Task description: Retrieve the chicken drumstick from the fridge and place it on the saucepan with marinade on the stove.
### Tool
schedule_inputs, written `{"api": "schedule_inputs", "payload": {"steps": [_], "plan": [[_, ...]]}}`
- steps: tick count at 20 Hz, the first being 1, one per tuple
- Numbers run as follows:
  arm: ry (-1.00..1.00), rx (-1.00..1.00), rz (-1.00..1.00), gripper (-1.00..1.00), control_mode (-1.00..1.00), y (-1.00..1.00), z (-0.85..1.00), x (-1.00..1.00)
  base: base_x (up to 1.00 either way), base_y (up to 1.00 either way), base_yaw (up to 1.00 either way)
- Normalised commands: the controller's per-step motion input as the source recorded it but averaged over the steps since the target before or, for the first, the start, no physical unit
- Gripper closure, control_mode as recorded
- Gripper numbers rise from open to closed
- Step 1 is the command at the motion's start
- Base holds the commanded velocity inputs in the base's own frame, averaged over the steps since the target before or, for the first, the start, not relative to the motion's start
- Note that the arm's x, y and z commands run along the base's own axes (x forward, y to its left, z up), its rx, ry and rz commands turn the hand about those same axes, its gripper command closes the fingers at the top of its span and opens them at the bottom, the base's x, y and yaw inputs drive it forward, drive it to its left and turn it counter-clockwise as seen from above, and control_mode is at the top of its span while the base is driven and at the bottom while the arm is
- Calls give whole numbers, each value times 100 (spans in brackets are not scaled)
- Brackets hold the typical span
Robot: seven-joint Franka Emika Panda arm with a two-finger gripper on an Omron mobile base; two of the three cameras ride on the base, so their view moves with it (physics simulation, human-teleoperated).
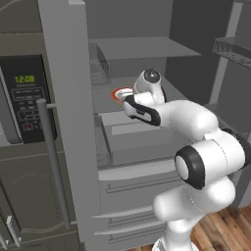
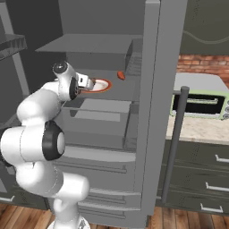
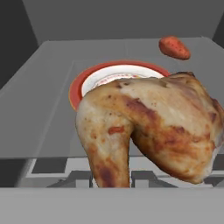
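The fridge (image 1: 68, 122) stands open and my arm reaches onto its middle shelf. In the hand view the golden-brown chicken drumstick (image 3: 148, 127) looms very close, covering my fingertips and hanging in front of and above the red-rimmed white plate (image 3: 114, 73). My gripper (image 2: 88, 83) sits at the plate's near edge (image 2: 103, 85), shut on the drumstick. From the left the hand (image 1: 146, 84) hides the fingers, beside the plate (image 1: 119, 93). The saucepan, the marinade and the stove are out of view.
A small red-orange oblong item (image 3: 174, 47) lies behind the plate, also seen on the shelf (image 2: 120, 75). An open fridge door with a bar handle (image 2: 174, 147) stands right. A dark wall oven with a green clock (image 1: 24, 78) is left. A toaster oven (image 2: 201, 103) sits on the counter.
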Motion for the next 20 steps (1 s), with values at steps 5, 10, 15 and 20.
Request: {"api": "schedule_inputs", "payload": {"steps": [5, 10, 15, 20], "plan": [[0, 0, 0, 100, -100, -4, 45, -83, 0, 0, 0], [0, 0, 0, 100, -100, -10, 30, -89, 0, 0, 0], [0, 0, 0, 100, -100, -16, 19, -100, 0, 0, 0], [0, 0, 0, 100, -100, -9, 21, -100, 0, 0, 0]]}}
